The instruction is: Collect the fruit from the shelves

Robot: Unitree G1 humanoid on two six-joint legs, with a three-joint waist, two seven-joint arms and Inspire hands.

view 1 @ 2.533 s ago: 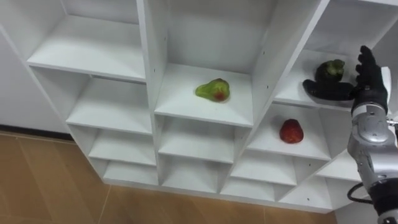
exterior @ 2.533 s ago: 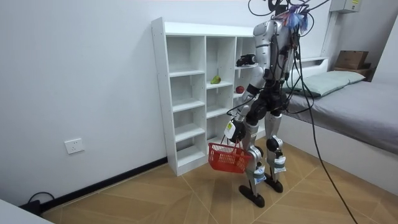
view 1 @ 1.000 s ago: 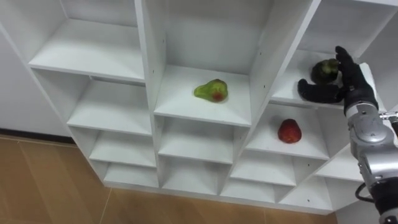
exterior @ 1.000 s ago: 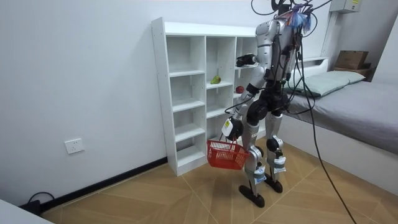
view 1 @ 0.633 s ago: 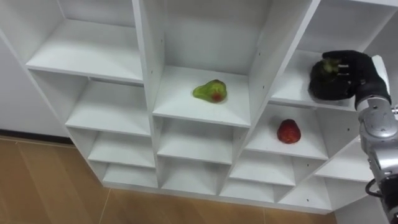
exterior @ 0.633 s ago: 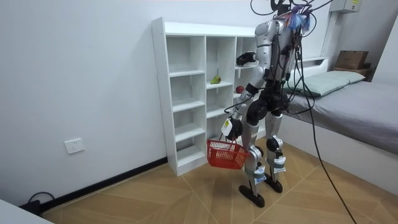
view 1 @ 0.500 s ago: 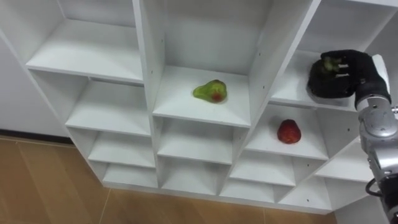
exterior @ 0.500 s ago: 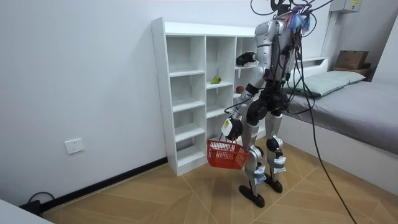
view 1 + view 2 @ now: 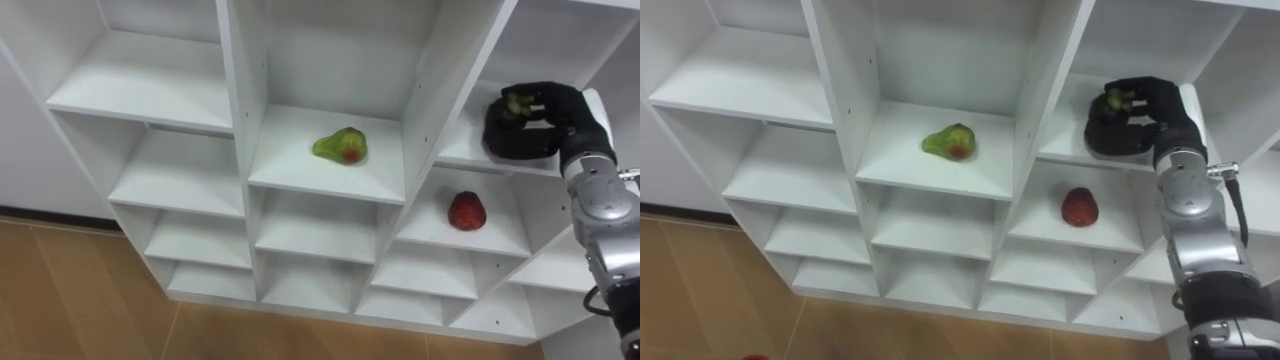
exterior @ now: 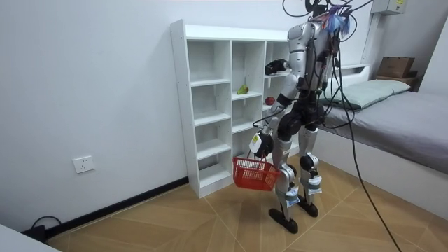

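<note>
The robot stands upright on the wooden floor, close in front of the white closet (image 9: 238, 100), with a bed (image 10: 406, 119) behind it at the room view's right; low at its side the left hand (image 10: 260, 144) has its fingers closed on the handle of a red basket (image 10: 253, 175), which hangs beside its knee; the right arm is raised to shoulder height and reaches into the upper compartment of the closet's right column; there the right hand (image 9: 548, 118) has its fingers curled tightly round a dark green fruit (image 9: 515, 100), whose top shows between fingers and thumb; whether the fruit rests on the shelf board or is just clear of it I cannot tell; in the compartment directly below lies a red fruit (image 9: 468, 211), alone near the middle of its shelf; further left, in the middle column, a green fruit with a red blush (image 9: 341, 146) lies on its side, well apart from the hand.
</note>
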